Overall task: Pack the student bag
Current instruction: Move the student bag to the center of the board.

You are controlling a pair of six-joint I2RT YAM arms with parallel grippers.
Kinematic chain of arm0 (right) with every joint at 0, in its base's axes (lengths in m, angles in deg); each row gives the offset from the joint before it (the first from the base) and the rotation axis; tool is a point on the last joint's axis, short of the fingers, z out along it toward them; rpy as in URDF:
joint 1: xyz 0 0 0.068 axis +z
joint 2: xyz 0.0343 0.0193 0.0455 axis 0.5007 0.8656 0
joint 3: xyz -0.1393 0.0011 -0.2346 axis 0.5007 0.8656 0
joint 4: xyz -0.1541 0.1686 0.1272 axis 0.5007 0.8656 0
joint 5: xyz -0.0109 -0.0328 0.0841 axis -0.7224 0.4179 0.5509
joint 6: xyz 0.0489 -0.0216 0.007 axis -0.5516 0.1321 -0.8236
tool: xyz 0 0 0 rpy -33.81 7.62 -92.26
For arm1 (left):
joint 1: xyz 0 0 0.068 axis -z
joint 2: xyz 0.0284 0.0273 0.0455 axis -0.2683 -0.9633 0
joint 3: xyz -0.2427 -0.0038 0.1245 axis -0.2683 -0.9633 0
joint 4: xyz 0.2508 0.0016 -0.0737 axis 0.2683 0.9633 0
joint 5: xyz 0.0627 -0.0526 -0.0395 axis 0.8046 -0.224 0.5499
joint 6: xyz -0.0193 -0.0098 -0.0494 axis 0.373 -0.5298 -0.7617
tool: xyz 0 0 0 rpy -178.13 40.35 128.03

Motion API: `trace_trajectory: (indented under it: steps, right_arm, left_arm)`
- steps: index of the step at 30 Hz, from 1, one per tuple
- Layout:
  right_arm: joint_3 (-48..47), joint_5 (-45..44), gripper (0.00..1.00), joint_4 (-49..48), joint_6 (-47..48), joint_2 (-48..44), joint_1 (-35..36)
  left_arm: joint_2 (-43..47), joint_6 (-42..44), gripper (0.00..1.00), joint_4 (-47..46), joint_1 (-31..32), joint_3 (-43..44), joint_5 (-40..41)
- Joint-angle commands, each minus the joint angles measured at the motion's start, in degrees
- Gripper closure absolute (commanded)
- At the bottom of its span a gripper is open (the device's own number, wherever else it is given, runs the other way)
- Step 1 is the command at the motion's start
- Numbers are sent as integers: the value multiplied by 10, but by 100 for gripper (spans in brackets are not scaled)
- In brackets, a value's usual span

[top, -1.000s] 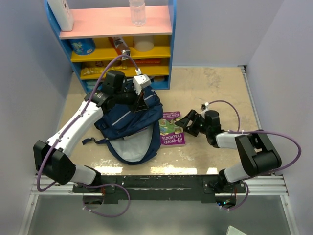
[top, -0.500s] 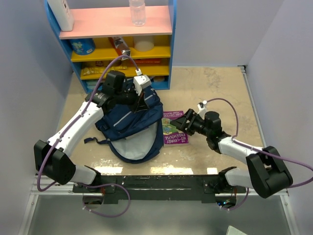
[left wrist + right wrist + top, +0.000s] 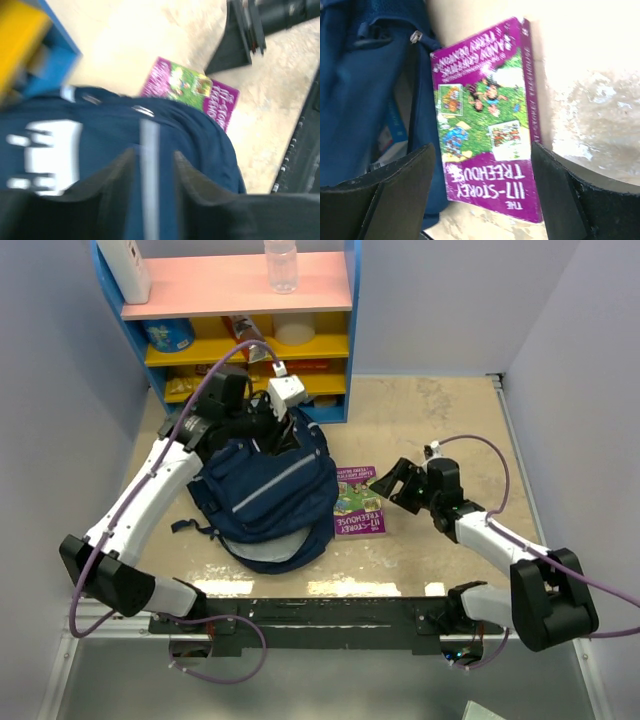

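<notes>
Student bag: the large navy fabric backpack with thin grey stripes (image 3: 268, 495) is laid flat on the beige table (image 3: 440, 420), before the blue shelf unit (image 3: 352, 340).
Left gripper (image 3: 152, 156): jaws narrowly apart over the bag's stripe, nothing seen pinched (wrist view blurred).
Right gripper (image 3: 482, 150): jaws spread wide above the purple paperback book (image 3: 485, 100), just beside the bag.
White square patch (image 3: 50, 150): shown by the left wrist view only; overhead it is covered by the gripper.
</notes>
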Motion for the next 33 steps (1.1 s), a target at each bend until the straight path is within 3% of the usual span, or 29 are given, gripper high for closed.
trace_trajectory:
  steps: [1, 3, 4, 6, 7, 10, 15, 19, 25, 29, 33]
  right_arm:
    - [6, -5, 20, 10, 24, 19, -4]
    - [14, -4, 20, 8, 24, 21, -5]
    - [16, -4, 19, 6, 23, 21, -4]
    - [19, -6, 19, 6, 22, 25, -5]
    - [22, -7, 19, 4, 22, 27, -5]
    - [31, -7, 20, -6, 14, 33, -5]
    - [41, -20, 21, -8, 14, 28, -5]
    - [32, -44, 21, 22, 32, 4, -5]
    - [19, -64, 20, 6, 36, 3, -5]
    - [12, -79, 21, -21, 30, 11, -5]
    - [2, -75, 21, -16, 39, 25, -5]
  left_arm:
    - [7, 39, 50, 46, 0, 116, 10]
    - [-10, 36, 35, 70, 2, 172, -58]
    - [-16, 35, 34, 84, 18, 184, -83]
    - [-26, 46, 34, 92, 63, 187, -103]
    - [-30, 56, 34, 98, 125, 180, -94]
    - [-50, 67, 37, 67, 199, 109, -87]
    - [-117, 67, 48, -4, 238, 2, -94]
    - [-134, 48, 55, -66, 258, -74, -42]
    - [-162, 0, 60, -146, 257, -118, 57]
    - [-190, -23, 64, -182, 253, -106, 155]
    - [-257, 11, 67, -127, 255, -58, 214]
